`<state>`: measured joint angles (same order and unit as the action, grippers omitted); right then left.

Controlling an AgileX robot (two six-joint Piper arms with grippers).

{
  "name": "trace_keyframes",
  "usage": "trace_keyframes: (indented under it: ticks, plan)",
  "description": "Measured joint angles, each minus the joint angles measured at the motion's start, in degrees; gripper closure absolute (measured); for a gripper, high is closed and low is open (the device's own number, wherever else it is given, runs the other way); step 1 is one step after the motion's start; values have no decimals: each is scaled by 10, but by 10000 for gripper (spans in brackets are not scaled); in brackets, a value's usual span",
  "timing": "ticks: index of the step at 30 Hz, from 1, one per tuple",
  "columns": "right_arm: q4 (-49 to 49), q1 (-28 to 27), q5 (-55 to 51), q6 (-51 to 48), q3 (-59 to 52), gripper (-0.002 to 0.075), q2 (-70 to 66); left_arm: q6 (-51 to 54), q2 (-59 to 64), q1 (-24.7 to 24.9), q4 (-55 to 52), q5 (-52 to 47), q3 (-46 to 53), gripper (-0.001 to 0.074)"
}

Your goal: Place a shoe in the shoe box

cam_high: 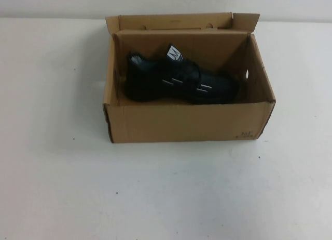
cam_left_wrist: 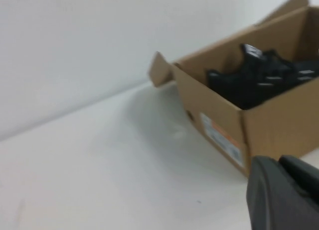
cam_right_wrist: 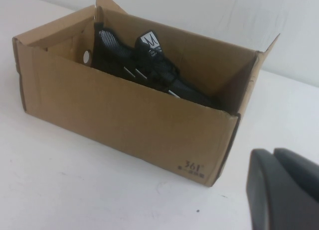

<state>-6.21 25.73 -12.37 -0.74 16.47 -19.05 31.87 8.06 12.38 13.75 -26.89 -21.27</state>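
From my station, neither arm appears in the high view; both are outside its field.

The left gripper (cam_left_wrist: 286,195) shows only as a dark grey rounded housing at the edge of the left wrist view. I see it raised off the table surface, touching nothing. Its fingers are fully closed.

The right gripper (cam_right_wrist: 284,187) shows likewise as a dark grey rounded body at the corner of the right wrist view, clear of contact with anything. The fingers are fully closed here too. No wrist joints or arm links are visible.
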Motion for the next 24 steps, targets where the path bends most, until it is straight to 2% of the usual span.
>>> trace_keyframes:
  ticks: [3,9,14,19,24]
  plan:
    - [0,0,0,0,0,742,0,-49,-37,0,-39,77,62,736]
    - [0,0,0,0,0,742,0,-251,-84,0,-188,199,165,736]
    - [0,0,0,0,0,742,0,-340,-86,0,-216,182,216,736]
    - [0,0,0,0,0,742,0,-410,-87,-14,-221,86,227,736]
    - [0,0,0,0,0,742,0,-429,-87,-18,-236,44,227,736]
